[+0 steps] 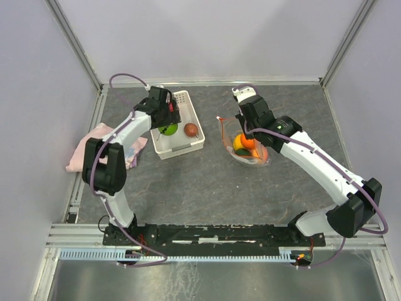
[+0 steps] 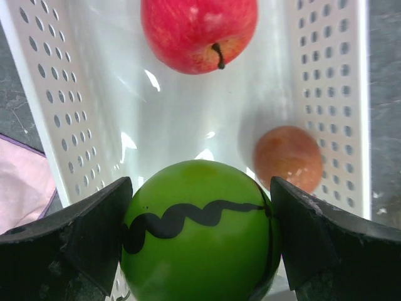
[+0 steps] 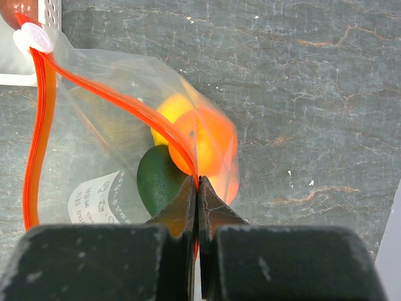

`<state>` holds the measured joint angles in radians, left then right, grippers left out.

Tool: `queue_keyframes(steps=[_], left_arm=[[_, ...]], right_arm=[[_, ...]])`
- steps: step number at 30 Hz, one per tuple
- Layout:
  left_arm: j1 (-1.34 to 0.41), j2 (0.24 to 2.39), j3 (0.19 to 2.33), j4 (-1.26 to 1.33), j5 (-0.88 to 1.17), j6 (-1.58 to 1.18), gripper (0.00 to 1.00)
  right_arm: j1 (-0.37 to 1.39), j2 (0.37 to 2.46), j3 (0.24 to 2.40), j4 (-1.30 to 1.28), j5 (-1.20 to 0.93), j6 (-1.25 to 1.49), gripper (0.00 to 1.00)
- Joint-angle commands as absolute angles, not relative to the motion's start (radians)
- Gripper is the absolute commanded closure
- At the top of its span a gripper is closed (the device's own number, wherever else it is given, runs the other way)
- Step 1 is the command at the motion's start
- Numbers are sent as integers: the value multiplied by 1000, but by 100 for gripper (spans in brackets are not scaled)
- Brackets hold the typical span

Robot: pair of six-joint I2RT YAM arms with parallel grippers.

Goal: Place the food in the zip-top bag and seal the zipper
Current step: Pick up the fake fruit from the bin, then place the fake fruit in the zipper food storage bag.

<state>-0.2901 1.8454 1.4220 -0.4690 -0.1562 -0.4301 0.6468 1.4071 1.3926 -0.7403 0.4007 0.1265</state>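
Although the overhead camera shows me the white basket (image 1: 182, 150) left of centre and the zip-top bag (image 1: 263, 160) to its right on the tabletop (image 1: 207, 188), the wrist cameras fill in the grips. My left end effector (image 2: 200, 185) is spread wide, with both fingers (image 2: 81, 244) lying against the sides of the bright green fruit (image 2: 200, 244), low in the basket. A red apple (image 2: 199, 31) and a brownish fruit (image 2: 288, 157) lie beyond it, and the apple is hidden from above. My right end effector (image 3: 198, 183) is pressed together, pinching the zipper (image 3: 125, 103) at the bag's mouth. Inside the bag sit an orange fruit (image 3: 210, 147), a yellow fruit (image 3: 168, 108) and a dark green fruit (image 3: 160, 179). A pink cloth (image 1: 88, 150) lies left of the basket.
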Motion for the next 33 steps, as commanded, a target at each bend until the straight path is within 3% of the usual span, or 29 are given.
queue_keyframes(steps=[1,16,33], left_arm=[[-291,1718,1368,-352,-93,-489,31],[-430,1383,1067,104,132,-536,34],[-648,1319,914,672,397,-281,39]], right_arm=[[650,1388,1419,-700,414,137,98],[651,1375,1423,-695,393,143,98],[650,1339,1413,-709,346,154,98]])
